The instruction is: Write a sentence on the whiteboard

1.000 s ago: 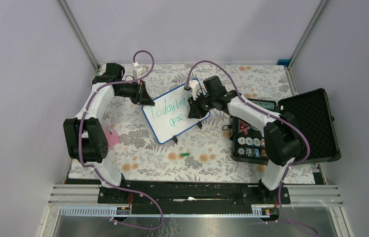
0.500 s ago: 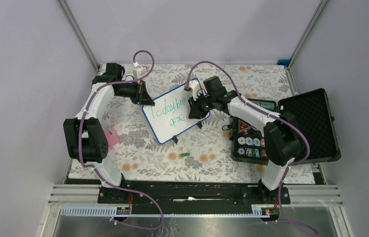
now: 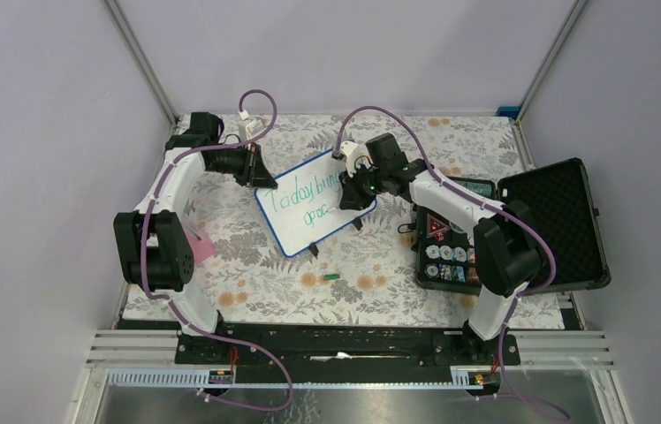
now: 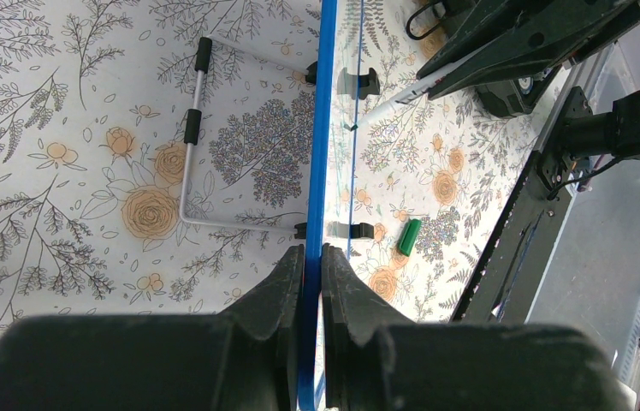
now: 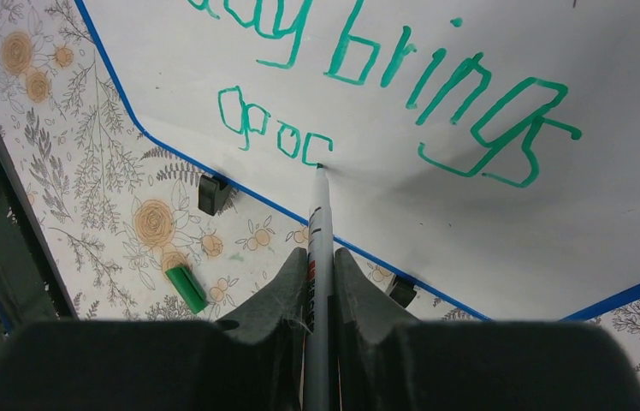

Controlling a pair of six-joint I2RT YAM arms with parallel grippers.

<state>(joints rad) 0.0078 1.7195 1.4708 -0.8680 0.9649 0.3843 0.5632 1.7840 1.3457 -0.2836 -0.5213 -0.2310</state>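
Nearest on the flowered surface (image 3: 371,256) lies a small green cap (image 3: 332,277), and to the right an open black case (image 3: 566,216) with a foam lid stands close beside the right arm. Behind the cap, in the middle of the surface, stands the glossy whiteboard (image 3: 296,228) with its thin blue frame; the right jaws are clenched on a slim white marker (image 5: 318,214), and its tip touches the lower line of the green sentence (image 3: 314,196). Farther left, the left jaws are clenched on the blue frame, and a bent wire stand (image 4: 188,163) with black sleeves rests behind the board.
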